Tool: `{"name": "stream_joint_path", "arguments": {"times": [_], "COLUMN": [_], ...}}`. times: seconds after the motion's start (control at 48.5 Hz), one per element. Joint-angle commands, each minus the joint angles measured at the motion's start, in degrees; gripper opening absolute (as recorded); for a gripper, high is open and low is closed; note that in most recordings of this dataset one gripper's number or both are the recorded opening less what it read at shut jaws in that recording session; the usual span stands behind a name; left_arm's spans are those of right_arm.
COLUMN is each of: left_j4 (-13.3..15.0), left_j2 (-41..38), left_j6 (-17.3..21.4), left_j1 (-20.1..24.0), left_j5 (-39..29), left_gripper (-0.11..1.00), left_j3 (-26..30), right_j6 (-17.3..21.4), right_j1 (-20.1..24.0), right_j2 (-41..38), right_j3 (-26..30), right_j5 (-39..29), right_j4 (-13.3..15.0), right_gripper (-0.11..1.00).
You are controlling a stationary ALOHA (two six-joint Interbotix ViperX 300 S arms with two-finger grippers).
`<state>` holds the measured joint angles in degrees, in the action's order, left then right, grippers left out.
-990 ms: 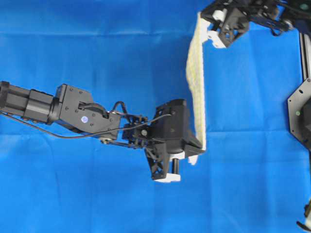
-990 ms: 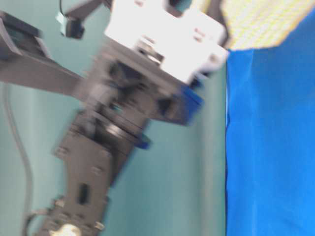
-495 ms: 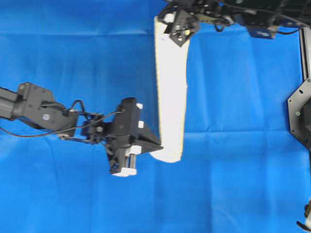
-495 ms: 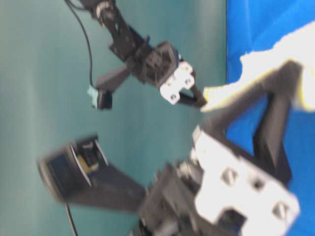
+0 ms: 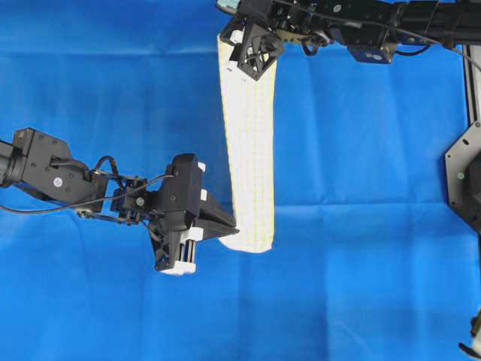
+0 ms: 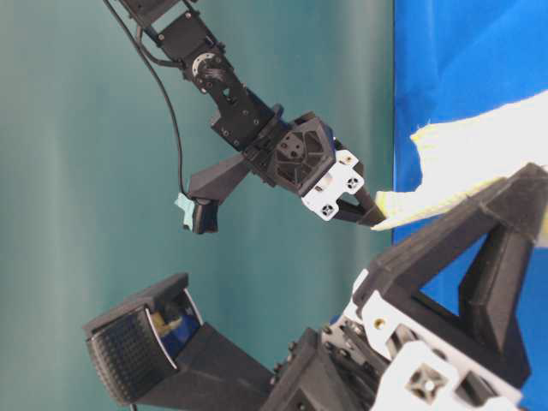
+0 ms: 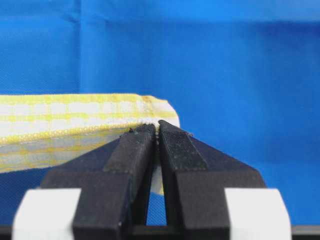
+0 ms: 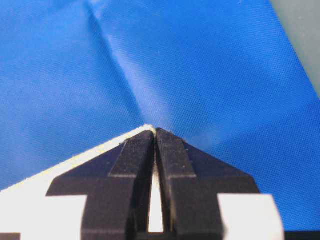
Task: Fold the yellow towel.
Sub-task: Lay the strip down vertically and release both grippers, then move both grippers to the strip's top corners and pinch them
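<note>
The towel (image 5: 249, 150) runs as a narrow strip from 12 o'clock down past centre over the blue sheet (image 5: 376, 263). The right gripper (image 5: 239, 47) pinches its top end; the left gripper (image 5: 231, 231) pinches its lower corner at 7 o'clock.

You have one yellow towel (image 5: 249, 150) in the scene; one blue sheet (image 5: 113, 90) beneath it; two grippers, the left gripper (image 5: 231, 229) and the right gripper (image 5: 228, 47); you can count nothing else loose.
</note>
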<state>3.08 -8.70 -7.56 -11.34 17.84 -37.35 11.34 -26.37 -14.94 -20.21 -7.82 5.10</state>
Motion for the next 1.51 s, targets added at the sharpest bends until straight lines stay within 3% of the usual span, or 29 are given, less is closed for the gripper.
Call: {"name": "stream_joint_path", "arguments": {"times": [0.0, 0.103, 0.227, 0.351, 0.475, 0.516, 0.681, 0.908, 1.052, 1.259, 1.485], "left_j4": [-0.1, -0.1, -0.1, -0.1, -0.1, -0.1, -0.1, -0.4, -0.5, -0.5, -0.5], "left_j2": [1.4, 1.3, 1.4, 2.3, 5.5, 7.0, 12.4, 16.6, 17.9, 19.6, 19.3], "left_j6": [-0.2, -0.3, -0.3, -0.1, 0.3, 0.3, 0.6, 0.9, 0.9, 0.8, 0.9], "left_j1": [-1.1, -1.1, -1.1, -1.1, -0.9, -0.6, 1.8, 6.7, 10.5, 15.4, 18.3], "left_j5": [0.3, 0.3, 0.3, 0.0, -2.7, -4.0, -7.7, -9.0, -9.0, -9.0, -8.5], "left_gripper": [0.02, 0.07, 0.36, 0.62, 0.62, 0.62, 0.62, 0.62, 0.62, 0.75, 0.81], "left_j3": [0.3, 0.4, 0.5, 0.7, 0.7, 0.7, 0.0, -1.7, -3.3, -5.5, -6.5], "right_j6": [0.0, 0.0, -0.3, -1.1, -2.2, -2.4, -2.6, -2.4, -1.7, -1.2, -1.2], "right_j1": [-0.4, -0.3, 0.4, 1.5, 2.1, 2.3, 3.3, 4.9, 5.0, 6.0, 6.6], "right_j2": [1.1, 1.1, 1.2, 1.3, 2.4, 3.1, 8.5, 19.4, 26.4, 33.6, 34.3], "right_j3": [1.6, 1.6, 1.6, 1.5, 1.0, 0.6, -2.4, -10.2, -17.0, -24.6, -26.5], "right_j5": [0.4, 0.5, 0.5, 0.4, 0.3, 0.2, 0.3, 1.4, 5.5, 10.1, 10.3], "right_j4": [0.2, 0.2, 0.3, 0.9, 1.2, 1.3, 1.2, 1.3, 1.1, 0.3, -0.2], "right_gripper": [0.01, 0.01, 0.04, 0.37, 0.74, 0.79, 0.69, 0.69, 0.69, 0.69, 0.69]}}
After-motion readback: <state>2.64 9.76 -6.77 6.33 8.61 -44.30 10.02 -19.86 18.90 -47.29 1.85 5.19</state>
